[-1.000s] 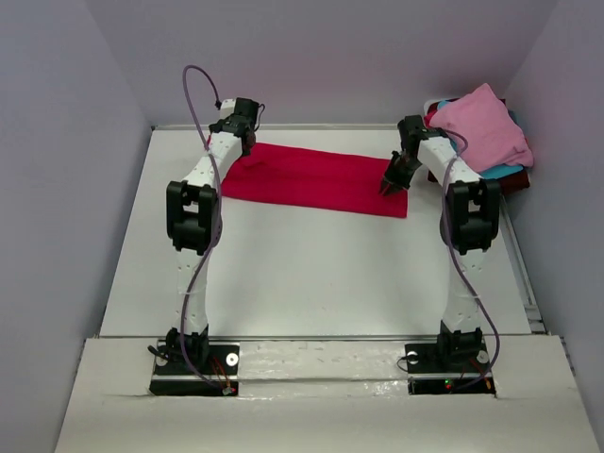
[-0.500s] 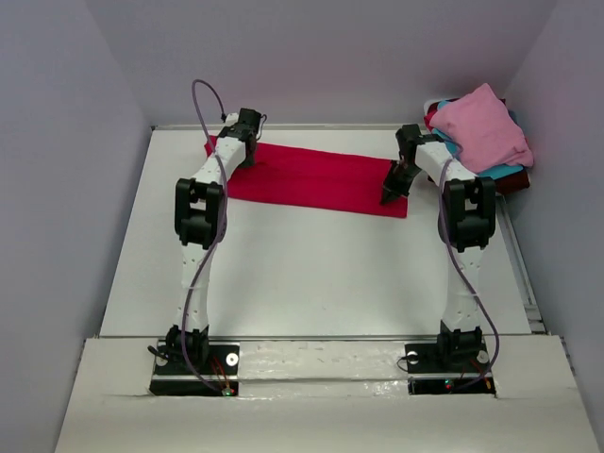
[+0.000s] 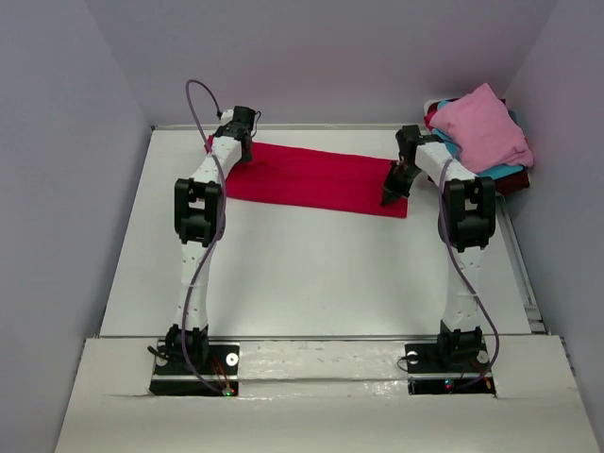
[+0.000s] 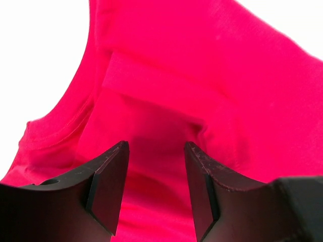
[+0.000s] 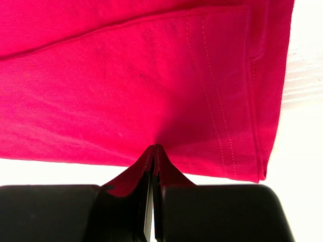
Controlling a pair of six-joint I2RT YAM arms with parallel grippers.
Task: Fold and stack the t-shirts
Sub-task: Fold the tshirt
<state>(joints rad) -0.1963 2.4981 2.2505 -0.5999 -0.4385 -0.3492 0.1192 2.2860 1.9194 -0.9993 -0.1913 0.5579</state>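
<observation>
As right gripper (image 5: 153, 149) pinches red t-shirt's (image 3: 311, 179) edge, left gripper (image 4: 155, 147) gapes.

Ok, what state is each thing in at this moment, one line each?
red t-shirt: folded into a long strip, flat on the table.
left gripper: fingers open over the collar end, gripping nothing.
right gripper: fingers shut on the red t-shirt's near edge, by the hem.
pink t-shirt: bundled on top of the far-right pile.
teal t-shirt: under the pink one, edge showing.

White table (image 3: 311, 283); pale lilac-grey walls (image 3: 330, 57) on three sides; white front ledge (image 3: 321, 401).
</observation>
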